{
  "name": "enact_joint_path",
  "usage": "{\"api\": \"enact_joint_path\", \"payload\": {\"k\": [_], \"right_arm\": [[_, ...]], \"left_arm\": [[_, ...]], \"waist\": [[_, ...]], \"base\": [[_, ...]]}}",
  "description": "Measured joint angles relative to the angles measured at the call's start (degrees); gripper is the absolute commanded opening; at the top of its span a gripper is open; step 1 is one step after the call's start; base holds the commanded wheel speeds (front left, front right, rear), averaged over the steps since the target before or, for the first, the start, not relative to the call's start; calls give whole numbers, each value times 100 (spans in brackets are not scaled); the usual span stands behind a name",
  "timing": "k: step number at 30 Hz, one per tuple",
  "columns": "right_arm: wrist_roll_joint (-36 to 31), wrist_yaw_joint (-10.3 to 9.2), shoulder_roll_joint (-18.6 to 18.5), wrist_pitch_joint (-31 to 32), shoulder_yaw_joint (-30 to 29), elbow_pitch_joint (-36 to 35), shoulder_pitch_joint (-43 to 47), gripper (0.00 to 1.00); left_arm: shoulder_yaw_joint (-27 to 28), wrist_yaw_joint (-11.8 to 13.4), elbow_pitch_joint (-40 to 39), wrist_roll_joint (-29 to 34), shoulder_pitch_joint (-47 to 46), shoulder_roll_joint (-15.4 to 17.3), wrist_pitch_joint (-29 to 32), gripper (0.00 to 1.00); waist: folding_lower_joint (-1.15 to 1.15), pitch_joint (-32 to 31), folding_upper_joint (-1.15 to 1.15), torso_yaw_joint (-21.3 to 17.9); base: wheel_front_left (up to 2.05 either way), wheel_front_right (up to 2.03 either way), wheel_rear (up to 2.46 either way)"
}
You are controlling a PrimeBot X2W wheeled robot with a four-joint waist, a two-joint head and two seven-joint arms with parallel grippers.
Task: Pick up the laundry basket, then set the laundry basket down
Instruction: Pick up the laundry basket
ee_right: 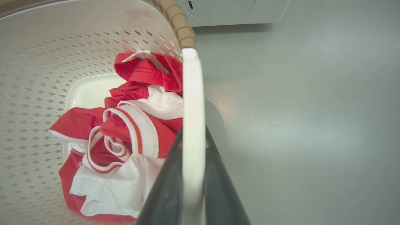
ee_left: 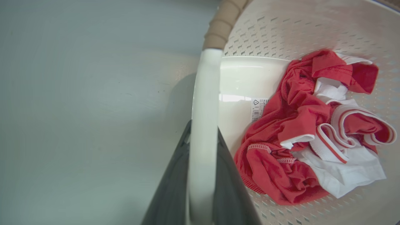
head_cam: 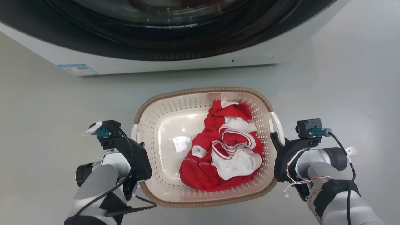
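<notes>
The laundry basket (head_cam: 162,115) is cream-white and perforated, with a brown woven-look rim, and sits centred in the head view in front of the washer. Red and white clothes (head_cam: 225,147) lie in its right half. My left gripper (head_cam: 139,144) is at the basket's left side. In the left wrist view that gripper (ee_left: 203,128) is shut on the white side handle (ee_left: 204,93). My right gripper (head_cam: 276,140) is at the right side. In the right wrist view it (ee_right: 193,131) is shut on the other white handle (ee_right: 192,93). I cannot tell whether the basket touches the floor.
A white front-loading washing machine (head_cam: 156,62) with a dark round door stands just beyond the basket, with a blue label (head_cam: 78,69) at its lower left. Grey floor (head_cam: 47,109) spreads out on both sides of the basket.
</notes>
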Motion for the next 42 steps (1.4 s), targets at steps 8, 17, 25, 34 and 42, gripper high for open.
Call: {"api": "enact_joint_path", "payload": {"k": [8, 17, 25, 34, 42], "right_arm": [[313, 0, 12, 347, 158, 5, 313, 0], [693, 0, 35, 701, 259, -3, 666, 0], [1010, 0, 57, 991, 361, -23, 1068, 0], [1287, -1, 69, 1281, 502, -94, 1499, 0], [1440, -2, 76, 1485, 637, -144, 1732, 0]], "left_arm": [[-274, 13, -12, -411, 351, 26, 398, 0], [-480, 121, 4, -651, 564, 43, 809, 0], [-634, 259, 24, -817, 864, 45, 1143, 0], [-749, 409, 62, -1021, 1171, 51, 1439, 0], [-873, 509, 78, -1158, 1387, 58, 1642, 0]], "waist": [[0, -552, 0, -32], [-1, -1133, 0, -66], [-1, -1668, -1, -73], [-1, -2259, -1, -79], [0, -2675, 0, -90]], "base": [[0, 0, 0], [0, 0, 0], [0, 0, 0], [0, 0, 0], [0, 0, 0]]}}
